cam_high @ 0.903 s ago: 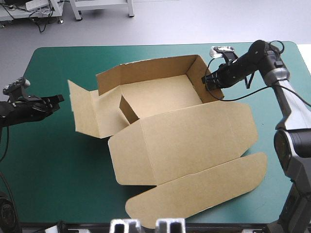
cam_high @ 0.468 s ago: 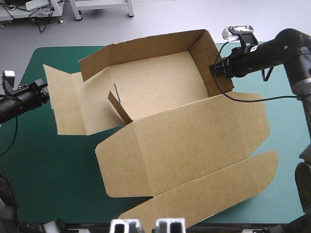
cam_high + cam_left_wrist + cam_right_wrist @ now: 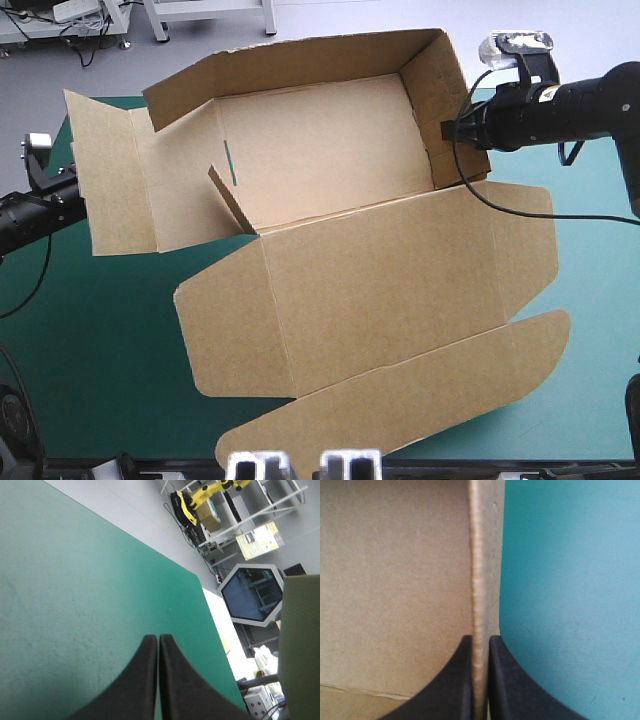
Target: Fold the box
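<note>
Since the box (image 3: 370, 290) in the middle of the table (image 3: 110, 380) looks like light, stiff board, pinching a wall's rim seems right: right gripper (image 3: 480, 639) is clamped on its right wall, left gripper (image 3: 158, 637) is pressed together on nothing.

Box (image 3: 330, 170) over table (image 3: 100, 380), R fingers (image 3: 455, 680) on right wall (image 3: 482, 580), L fingers (image 3: 145, 680) left

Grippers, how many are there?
2. The right gripper pinches the box's right wall. The left gripper is shut on nothing, over the table beside the box's left flap.
</note>
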You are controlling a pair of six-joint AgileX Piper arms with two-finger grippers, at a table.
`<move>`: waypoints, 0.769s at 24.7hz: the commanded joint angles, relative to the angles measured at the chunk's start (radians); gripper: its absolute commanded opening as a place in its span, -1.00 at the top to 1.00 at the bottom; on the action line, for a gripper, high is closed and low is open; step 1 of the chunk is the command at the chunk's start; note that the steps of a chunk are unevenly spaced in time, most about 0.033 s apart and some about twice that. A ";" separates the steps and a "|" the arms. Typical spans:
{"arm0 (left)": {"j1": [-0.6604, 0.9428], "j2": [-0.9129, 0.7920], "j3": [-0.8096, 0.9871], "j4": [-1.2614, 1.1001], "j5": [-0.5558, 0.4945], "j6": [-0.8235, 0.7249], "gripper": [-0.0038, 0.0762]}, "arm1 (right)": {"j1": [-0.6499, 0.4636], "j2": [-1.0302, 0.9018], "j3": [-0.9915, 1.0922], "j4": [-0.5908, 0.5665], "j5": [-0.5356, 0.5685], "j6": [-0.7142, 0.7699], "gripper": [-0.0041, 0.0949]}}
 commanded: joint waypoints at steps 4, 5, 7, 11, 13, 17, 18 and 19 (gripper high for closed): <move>-0.053 -0.100 -0.035 -0.133 0.108 0.000 0.88 | -0.002 -0.033 -0.031 0.044 -0.081 0.019 0.95; -0.056 -0.112 -0.035 -0.138 0.108 0.000 0.88 | -0.002 -0.031 -0.031 0.038 -0.079 0.021 0.95; -0.056 -0.132 -0.035 -0.140 0.108 0.000 0.88 | -0.002 -0.029 -0.031 0.032 -0.079 0.023 0.95; -0.071 -0.170 -0.035 -0.140 0.108 -0.005 0.88 | -0.002 -0.029 -0.031 0.015 -0.095 0.023 0.95; -0.120 -0.184 -0.035 -0.142 0.106 -0.005 0.88 | -0.002 -0.028 -0.031 0.015 -0.101 0.023 0.95; -0.188 -0.187 -0.035 -0.175 0.106 -0.001 0.89 | -0.002 -0.014 -0.031 -0.039 -0.096 0.024 0.95; -0.190 -0.189 -0.035 -0.172 0.106 -0.001 0.89 | -0.002 -0.012 -0.031 -0.051 -0.094 0.026 0.95; -0.190 -0.195 -0.035 -0.170 0.106 -0.001 0.89 | -0.002 -0.010 -0.031 -0.075 -0.094 0.026 0.95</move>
